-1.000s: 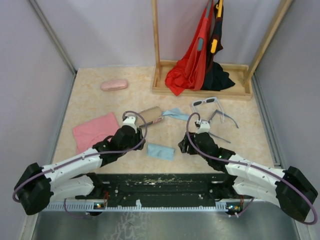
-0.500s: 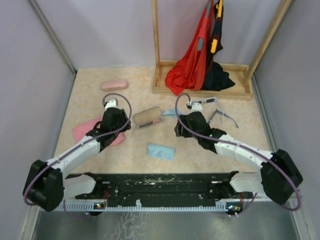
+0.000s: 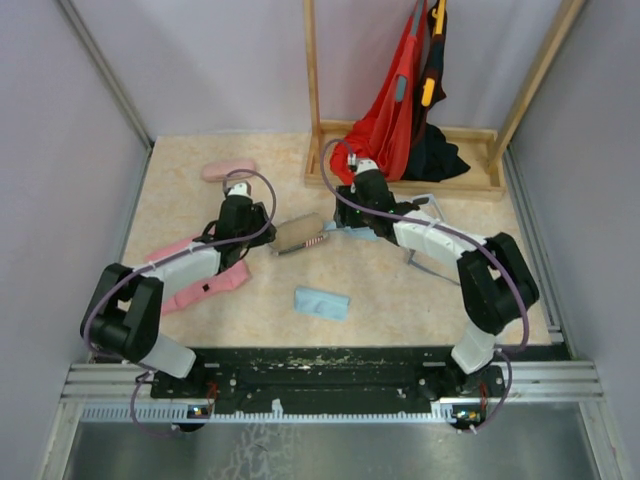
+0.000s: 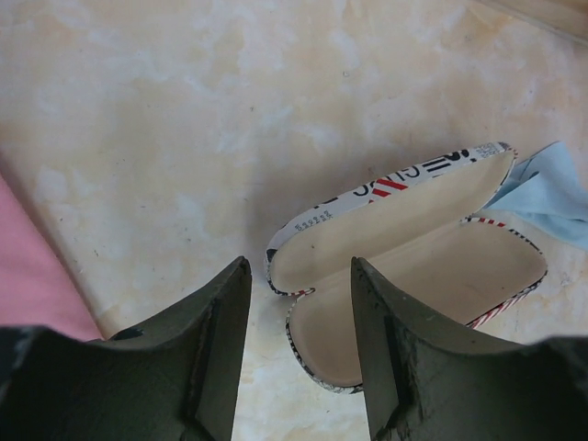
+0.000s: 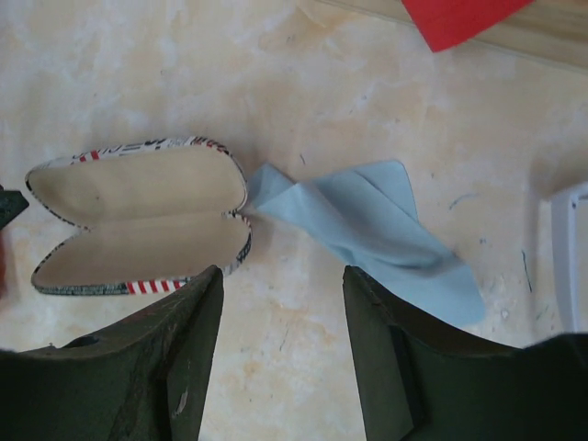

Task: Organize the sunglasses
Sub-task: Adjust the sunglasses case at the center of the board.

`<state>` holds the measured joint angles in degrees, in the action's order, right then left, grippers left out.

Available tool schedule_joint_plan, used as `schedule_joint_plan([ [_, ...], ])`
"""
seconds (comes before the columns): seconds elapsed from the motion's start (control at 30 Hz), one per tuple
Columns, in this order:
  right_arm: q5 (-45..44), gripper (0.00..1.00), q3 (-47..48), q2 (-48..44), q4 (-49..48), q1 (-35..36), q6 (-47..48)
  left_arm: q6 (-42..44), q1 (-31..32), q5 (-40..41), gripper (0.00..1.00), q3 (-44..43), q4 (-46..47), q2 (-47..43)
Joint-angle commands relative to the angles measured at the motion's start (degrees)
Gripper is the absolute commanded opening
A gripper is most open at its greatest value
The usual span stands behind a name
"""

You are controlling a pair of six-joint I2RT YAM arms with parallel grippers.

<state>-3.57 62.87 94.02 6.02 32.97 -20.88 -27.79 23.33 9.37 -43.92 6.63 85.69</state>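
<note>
The white-framed sunglasses (image 3: 430, 202) lie at the right, mostly hidden behind my right arm; a corner of the white frame shows at the right edge of the right wrist view (image 5: 570, 248). Thin grey glasses arms (image 3: 422, 262) show just in front of that arm. My left gripper (image 3: 243, 205) is open and empty, its jaws just left of the open flag-printed case (image 3: 298, 235), whose beige inside shows at the lower right of the left wrist view (image 4: 404, 248). My right gripper (image 3: 366, 185) is open and empty above bare table between that case (image 5: 138, 225) and a light-blue cloth (image 5: 367, 230).
A shut pink case (image 3: 228, 170) lies far left. A pink cloth (image 3: 190, 275) lies under my left arm. A second blue cloth (image 3: 321, 302) lies near the front. A wooden rack base (image 3: 400, 182) with red and black garments stands at the back.
Both arms have reached farther from their bases. My left gripper moved farther back, just left of the flag case. My right gripper moved mostly farther back, over the cloth and case, covering the white sunglasses.
</note>
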Motion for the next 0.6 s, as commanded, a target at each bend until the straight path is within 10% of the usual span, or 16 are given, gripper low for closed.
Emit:
schedule_joint_plan([
  [0.0, 4.5, 0.55, 8.3, 6.7, 0.8, -0.4, 3.4, 2.0, -0.7, -3.4, 0.54, -2.1, 1.7, 2.8],
  [0.57, -5.2, 0.43, 22.7, 21.2, 5.3, -0.5, 9.4, -3.7, -3.0, 8.3, 0.46, 5.7, -0.3, -6.8],
])
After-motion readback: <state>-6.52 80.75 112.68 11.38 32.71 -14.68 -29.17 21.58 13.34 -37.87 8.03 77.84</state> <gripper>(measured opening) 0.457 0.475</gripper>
